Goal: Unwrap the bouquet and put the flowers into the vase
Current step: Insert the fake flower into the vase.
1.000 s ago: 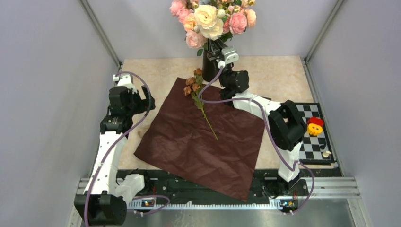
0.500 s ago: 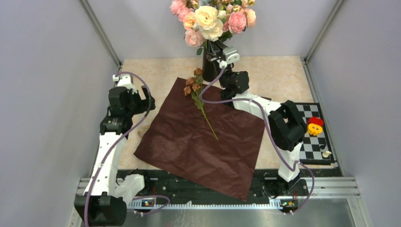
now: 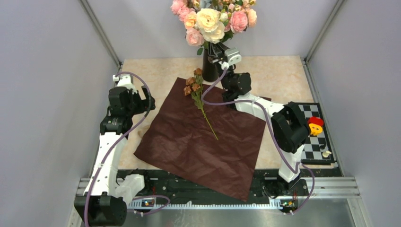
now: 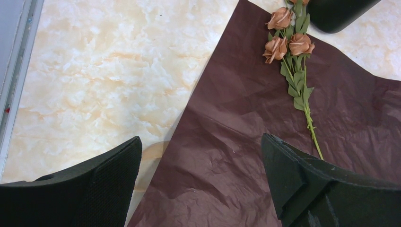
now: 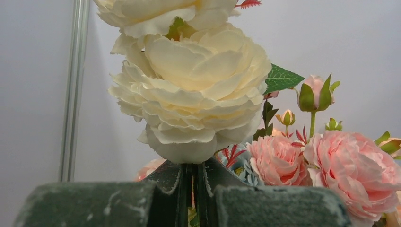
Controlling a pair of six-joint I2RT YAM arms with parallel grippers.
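marble tabletop (image 4: 94, 71): flowers (image 4: 289, 47) on maroon paper (image 4: 227, 142) beyond wide left hand (image 4: 201, 142); closed right hand (image 5: 193, 189) at vase (image 3: 209, 68)

flowers (image 3: 195, 88) on paper (image 3: 203, 146) | vase (image 3: 208, 69) behind paper's far edge

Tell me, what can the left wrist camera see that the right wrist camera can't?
Only the left wrist view: the maroon paper spread flat on the marble table, a brownish rose stem lying on it, the bottom of the black vase, and the open left gripper. Only the right wrist view: a big cream bloom, pink blooms, and the right gripper shut on a green stem. Both: nothing the same, just each gripper's own dark fingers at the bottom.
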